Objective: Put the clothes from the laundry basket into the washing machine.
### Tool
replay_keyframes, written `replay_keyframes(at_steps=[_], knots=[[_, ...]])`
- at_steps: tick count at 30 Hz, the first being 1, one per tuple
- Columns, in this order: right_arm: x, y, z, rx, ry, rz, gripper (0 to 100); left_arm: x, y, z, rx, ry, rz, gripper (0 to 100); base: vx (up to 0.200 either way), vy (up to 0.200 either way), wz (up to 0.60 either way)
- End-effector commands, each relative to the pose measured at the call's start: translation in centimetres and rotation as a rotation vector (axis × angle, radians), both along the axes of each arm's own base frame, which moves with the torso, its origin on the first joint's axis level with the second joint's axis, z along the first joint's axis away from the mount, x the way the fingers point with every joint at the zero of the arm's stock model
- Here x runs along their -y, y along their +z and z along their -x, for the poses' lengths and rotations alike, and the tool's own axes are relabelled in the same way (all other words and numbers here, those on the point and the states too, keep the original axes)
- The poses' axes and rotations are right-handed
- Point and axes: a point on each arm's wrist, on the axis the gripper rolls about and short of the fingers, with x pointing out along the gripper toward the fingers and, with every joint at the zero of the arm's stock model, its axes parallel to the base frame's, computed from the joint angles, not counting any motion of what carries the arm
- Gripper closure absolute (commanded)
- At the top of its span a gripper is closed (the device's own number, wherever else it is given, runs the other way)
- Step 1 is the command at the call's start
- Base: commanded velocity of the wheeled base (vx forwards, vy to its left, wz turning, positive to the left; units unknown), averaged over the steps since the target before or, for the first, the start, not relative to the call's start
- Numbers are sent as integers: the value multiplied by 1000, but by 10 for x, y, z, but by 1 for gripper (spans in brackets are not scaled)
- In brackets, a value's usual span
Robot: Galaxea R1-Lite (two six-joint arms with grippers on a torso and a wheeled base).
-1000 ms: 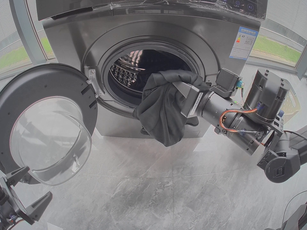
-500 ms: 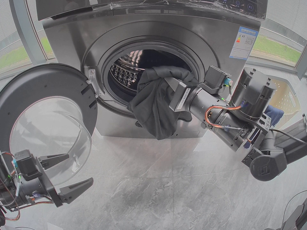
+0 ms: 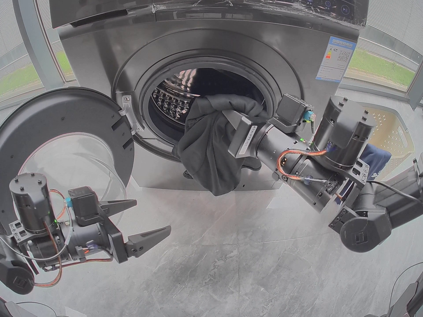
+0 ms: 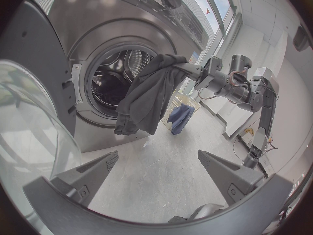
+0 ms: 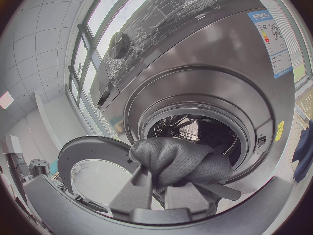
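Observation:
My right gripper (image 3: 229, 113) is shut on a dark grey garment (image 3: 207, 146) and holds it at the mouth of the washing machine (image 3: 211, 36). The cloth (image 4: 146, 92) hangs down over the lower rim of the drum opening (image 3: 176, 97), and its bunched top (image 5: 172, 160) sits between the fingers (image 5: 137, 190). My left gripper (image 3: 141, 223) is open low at the left, in front of the swung-open door (image 3: 61, 124), with nothing between its fingers (image 4: 231, 173). A beige laundry basket (image 3: 396, 137) stands right of the machine with a blue garment (image 3: 376, 157) draped over its rim.
The open round door with its glass bowl (image 3: 66, 190) juts out at the left, close behind my left arm. Grey marble floor (image 3: 229, 260) stretches in front of the machine. Windows and a pillar (image 3: 31, 31) stand behind.
My left arm has come further into view from the lower left and moved right, its gripper open. My right gripper has carried the grey garment left toward the drum opening.

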Motion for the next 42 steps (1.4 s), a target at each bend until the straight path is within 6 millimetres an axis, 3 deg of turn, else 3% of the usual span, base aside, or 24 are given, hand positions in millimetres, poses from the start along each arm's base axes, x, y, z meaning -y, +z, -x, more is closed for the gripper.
replay_keyframes(at_steps=[1,9,19,21,23,42], knots=[[-1,1,2,2,5,-2,100,16,-19,-28,-75,0,12,0,0,0,0],[-2,1,3,2,10,-4,100,33,-33,-57,-128,0,26,0,0,0,0],[-3,3,11,4,28,-4,100,68,-41,-83,-127,-49,124,0,0,0,0],[-3,3,11,4,28,-4,100,68,-41,-83,-127,-49,124,0,0,0,0],[-4,3,12,4,33,-4,100,74,-53,-92,-151,-54,108,0,0,0,0],[-2,3,18,4,43,-4,100,101,-71,-145,-74,-29,184,0,0,0,0]])
